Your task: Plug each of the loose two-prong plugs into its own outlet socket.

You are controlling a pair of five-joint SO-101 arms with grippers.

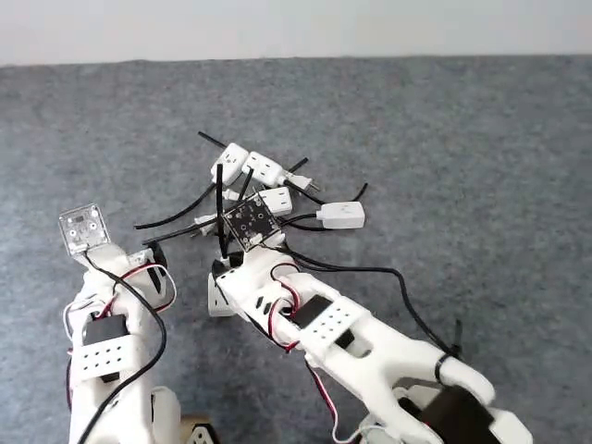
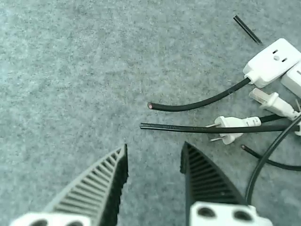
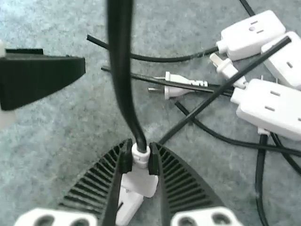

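Note:
Several white outlet sockets [image 1: 265, 168] and black cords lie tangled mid-table on grey carpet. My right gripper [image 3: 138, 157] is shut on a white two-prong plug [image 3: 138, 179], and the plug's black cord [image 3: 121, 66] rises straight up from the jaws. In the high view this gripper [image 1: 222, 273] sits just in front of the tangle. A loose plug [image 3: 181, 89] lies flat on the carpet beyond it, and another loose plug [image 3: 223, 66] lies by a socket [image 3: 251, 33]. My left gripper [image 2: 154, 148] is open and holds nothing, a short way from that flat loose plug [image 2: 235, 128].
A separate socket [image 1: 340, 215] lies at the right of the tangle. Cut cord ends [image 2: 150, 106] stick out toward the left arm [image 1: 111, 324]. The other arm's black finger [image 3: 37, 77] shows in the right wrist view. Bare carpet [image 1: 462, 139] spreads on all sides.

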